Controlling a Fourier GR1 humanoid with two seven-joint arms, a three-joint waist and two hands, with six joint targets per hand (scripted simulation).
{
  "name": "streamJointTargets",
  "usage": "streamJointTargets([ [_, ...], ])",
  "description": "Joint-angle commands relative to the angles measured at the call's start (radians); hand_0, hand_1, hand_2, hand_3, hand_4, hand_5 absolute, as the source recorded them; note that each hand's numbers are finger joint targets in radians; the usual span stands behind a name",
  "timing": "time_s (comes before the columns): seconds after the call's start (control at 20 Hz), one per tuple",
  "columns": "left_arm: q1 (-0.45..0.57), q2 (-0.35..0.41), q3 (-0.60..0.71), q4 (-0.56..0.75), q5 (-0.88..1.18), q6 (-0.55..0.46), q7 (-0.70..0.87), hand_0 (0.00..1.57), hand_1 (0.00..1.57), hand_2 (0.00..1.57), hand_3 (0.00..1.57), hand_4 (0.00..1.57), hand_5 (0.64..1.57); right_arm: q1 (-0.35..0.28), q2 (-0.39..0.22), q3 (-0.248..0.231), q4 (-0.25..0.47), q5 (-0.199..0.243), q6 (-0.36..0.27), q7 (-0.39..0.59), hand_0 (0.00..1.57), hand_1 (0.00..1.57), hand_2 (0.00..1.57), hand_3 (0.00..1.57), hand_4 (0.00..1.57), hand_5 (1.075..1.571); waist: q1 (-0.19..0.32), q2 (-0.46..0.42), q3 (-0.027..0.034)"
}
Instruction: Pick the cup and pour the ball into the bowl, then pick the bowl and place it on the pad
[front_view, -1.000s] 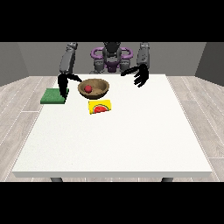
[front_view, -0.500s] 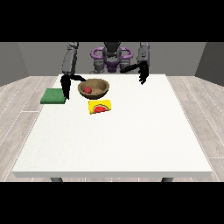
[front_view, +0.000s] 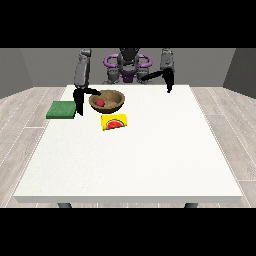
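Note:
A brown wooden bowl (front_view: 114, 101) stands at the table's back left with a red ball (front_view: 100, 102) inside it. In front of the bowl a yellow cup (front_view: 114, 121) with a watermelon picture lies on its side. The green pad (front_view: 61, 109) lies flat at the left edge. The hand at the view's left (front_view: 78, 101) hangs between the pad and the bowl, fingers pointing down and its thumb stretched towards the bowl's left rim; it holds nothing. The hand at the view's right (front_view: 169, 84) is raised near the table's back edge, fingers hanging straight, holding nothing.
The white table (front_view: 150, 160) stretches wide towards the camera and to the right. The robot's torso (front_view: 128, 65) stands behind the back edge. Wooden floor surrounds the table.
The hand at the view's right has drawn back and up, away from the bowl towards the robot. The hand at the view's left has moved right, from the pad's edge towards the bowl; bowl, ball and cup have not moved.

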Motion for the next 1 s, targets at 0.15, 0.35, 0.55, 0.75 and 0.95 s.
streamJointTargets([
  [0.15,-0.011,0.021,0.004,-0.02,0.018,-0.044,0.044,0.0,0.0,0.0,0.0,0.0,1.562,-0.068,0.045,-0.021,0.057,-0.037,-0.044,0.069,0.0,0.0,0.0,0.0,0.23,1.532,0.035,-0.006,0.0334],
  [0.35,0.027,0.078,0.062,0.048,0.048,-0.069,0.018,0.0,0.0,0.0,0.0,0.0,1.564,-0.092,0.106,0.027,0.009,-0.025,-0.109,0.169,0.0,0.0,0.0,0.0,0.35,1.546,-0.023,-0.084,0.0328],
  [0.55,0.079,0.057,0.018,-0.026,0.051,-0.102,0.064,0.0,0.0,0.0,0.0,0.0,1.564,-0.06,0.126,0.028,0.076,-0.019,-0.133,0.121,0.0,0.0,0.0,0.0,0.37,1.547,0.012,-0.11,0.0333],
  [0.75,0.025,0.064,0.031,-0.04,0.051,-0.084,0.046,0.0,0.0,0.0,0.0,0.0,1.567,-0.003,0.121,0.063,0.142,0.066,-0.268,0.153,1.57,1.57,1.57,0.82,0.66,1.57,0.043,-0.042,0.0328],
  [0.95,0.061,0.081,0.04,-0.022,0.06,-0.098,-0.039,0.0,0.0,0.0,0.0,0.0,1.568,-0.04,0.082,0.067,0.117,0.078,-0.295,0.192,1.57,1.57,1.57,1.57,1.05,1.55,0.043,-0.002,0.0318],
])
